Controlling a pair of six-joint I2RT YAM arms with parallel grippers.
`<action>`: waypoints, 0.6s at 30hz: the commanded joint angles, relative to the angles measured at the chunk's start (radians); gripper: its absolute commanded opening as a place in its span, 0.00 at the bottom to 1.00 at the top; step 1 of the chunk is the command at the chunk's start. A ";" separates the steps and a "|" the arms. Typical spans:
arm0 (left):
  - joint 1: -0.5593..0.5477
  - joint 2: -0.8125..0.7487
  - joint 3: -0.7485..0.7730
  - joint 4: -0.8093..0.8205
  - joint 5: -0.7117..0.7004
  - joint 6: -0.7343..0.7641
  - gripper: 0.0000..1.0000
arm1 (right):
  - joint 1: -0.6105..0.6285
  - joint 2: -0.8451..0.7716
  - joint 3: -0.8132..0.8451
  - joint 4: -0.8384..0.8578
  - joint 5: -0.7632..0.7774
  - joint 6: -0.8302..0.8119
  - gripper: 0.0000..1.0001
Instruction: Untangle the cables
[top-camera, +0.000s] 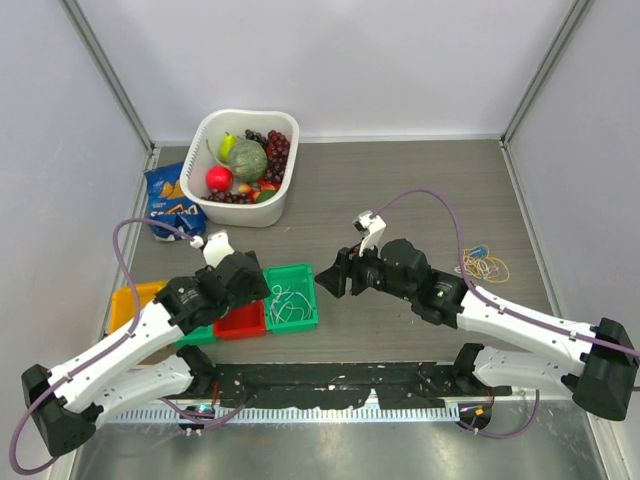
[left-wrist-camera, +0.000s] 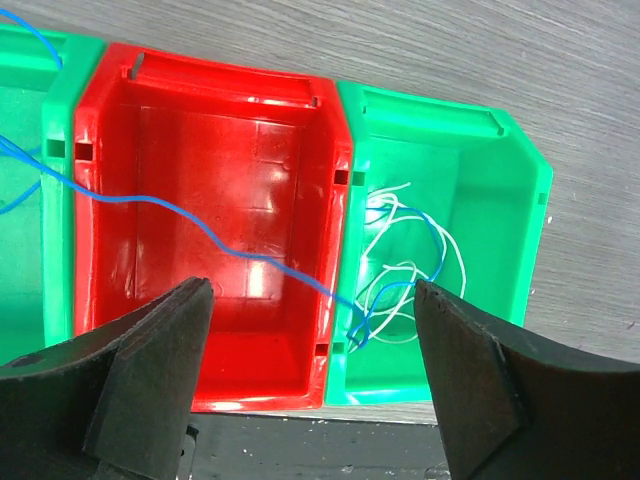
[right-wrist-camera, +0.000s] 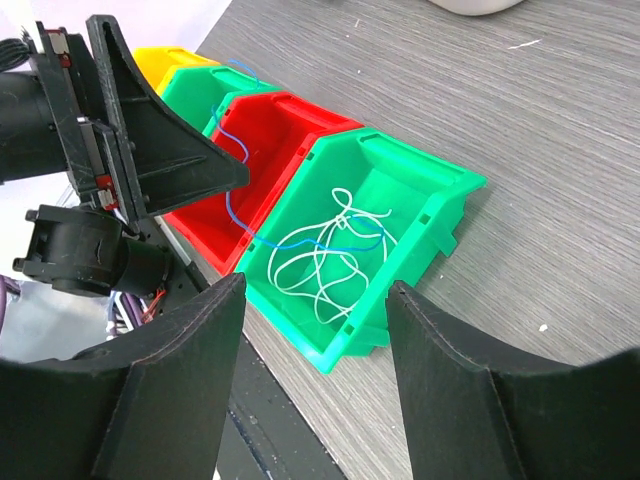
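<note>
A loose knot of white cables (left-wrist-camera: 400, 262) lies in the right green bin (left-wrist-camera: 520, 170). A blue cable (left-wrist-camera: 200, 226) runs from that knot across the red bin (left-wrist-camera: 90, 250) into a second green bin (left-wrist-camera: 20, 200) on the left. My left gripper (left-wrist-camera: 312, 295) hangs open above the near edge of the red bin, holding nothing. My right gripper (right-wrist-camera: 315, 290) is open too, just right of the green bin (right-wrist-camera: 440, 200) and its white cables (right-wrist-camera: 325, 262). In the top view, yellow-orange and blue cables (top-camera: 485, 265) lie on the table behind the right arm.
A white tub (top-camera: 285, 200) of fruit stands at the back left, a blue snack bag (top-camera: 170, 205) beside it. A yellow bin (top-camera: 135, 300) ends the bin row on the left. A black strip (top-camera: 340, 385) runs along the near edge. Walls close in both sides.
</note>
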 joint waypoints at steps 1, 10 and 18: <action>0.004 0.046 0.076 0.017 -0.055 0.025 0.88 | -0.003 -0.026 -0.016 0.018 0.000 -0.001 0.63; 0.009 0.103 0.041 0.072 0.048 -0.093 0.82 | -0.003 -0.051 -0.038 0.024 -0.001 0.017 0.63; 0.009 0.092 0.004 0.085 0.114 -0.212 0.58 | -0.003 -0.066 -0.061 0.030 0.002 0.022 0.63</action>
